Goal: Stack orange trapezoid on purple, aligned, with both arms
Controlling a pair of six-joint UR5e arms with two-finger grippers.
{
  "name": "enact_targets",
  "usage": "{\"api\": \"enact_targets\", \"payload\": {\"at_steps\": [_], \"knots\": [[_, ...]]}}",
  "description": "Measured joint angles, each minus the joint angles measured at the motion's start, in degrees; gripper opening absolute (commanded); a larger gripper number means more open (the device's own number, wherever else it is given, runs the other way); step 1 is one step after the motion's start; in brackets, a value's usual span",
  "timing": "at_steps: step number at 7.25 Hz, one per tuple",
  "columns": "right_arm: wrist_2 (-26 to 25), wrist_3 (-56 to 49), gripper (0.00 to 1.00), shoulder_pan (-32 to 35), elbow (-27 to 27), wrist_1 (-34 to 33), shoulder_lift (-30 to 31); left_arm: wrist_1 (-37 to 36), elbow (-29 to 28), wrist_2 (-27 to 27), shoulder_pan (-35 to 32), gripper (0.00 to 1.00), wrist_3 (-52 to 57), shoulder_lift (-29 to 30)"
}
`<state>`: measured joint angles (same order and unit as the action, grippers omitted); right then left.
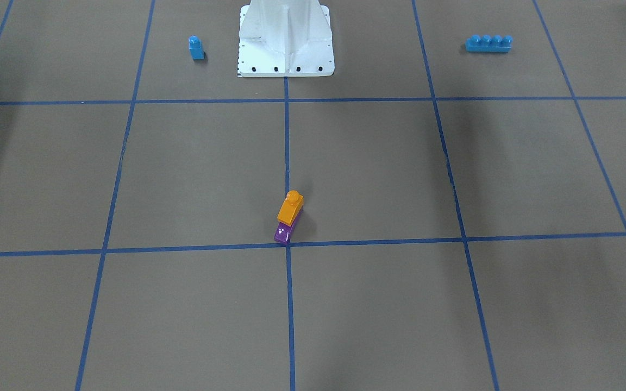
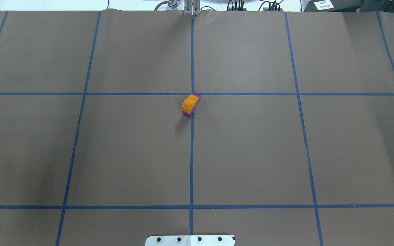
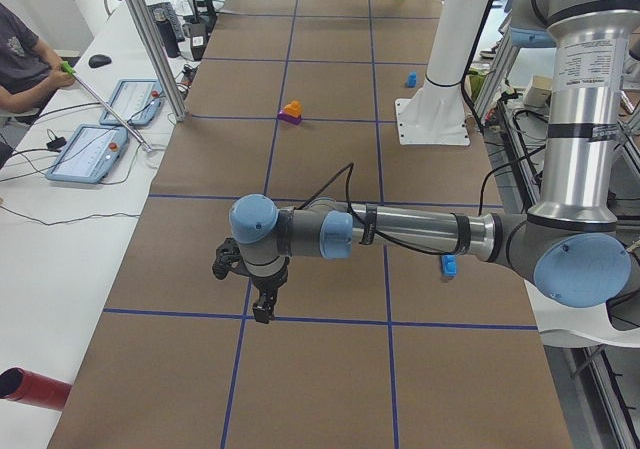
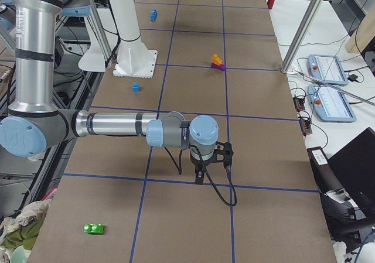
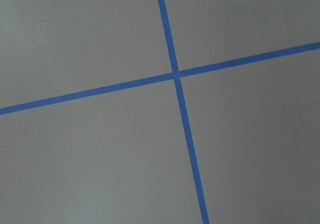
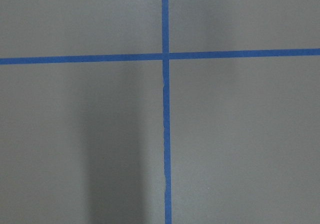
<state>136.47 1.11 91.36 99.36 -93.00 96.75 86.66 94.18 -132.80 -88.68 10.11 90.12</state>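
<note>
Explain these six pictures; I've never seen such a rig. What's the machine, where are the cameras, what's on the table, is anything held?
A robot: a left arm and a right arm, each ending in a two-finger pincer, with a white base. Two pictures look down on the brown table, one from behind the robot, one facing it; two look along it from its ends; two are from wrist cameras, showing only blue tape lines. Mid-table, the orange trapezoid sits on the purple block. A small blue block and a long blue brick lie either side of the base. The left pincer and right pincer hang over the table, away from the stack; neither visibly holds a block, and open or shut I cannot tell.
</note>
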Motion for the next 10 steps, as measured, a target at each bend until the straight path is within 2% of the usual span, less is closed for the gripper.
{"api": "enact_targets", "payload": {"at_steps": [8,10], "knots": [[-0.57,0.02,1.00,0.04,-0.39,-0.25,-0.15,-0.06,-0.13,0.00,0.00,1.00,-0.27,-0.03],[-0.62,0.09,1.00,0.03,-0.45,-0.25,-0.16,-0.08,0.01,0.06,0.06,1.00,-5.90,0.14]]}}
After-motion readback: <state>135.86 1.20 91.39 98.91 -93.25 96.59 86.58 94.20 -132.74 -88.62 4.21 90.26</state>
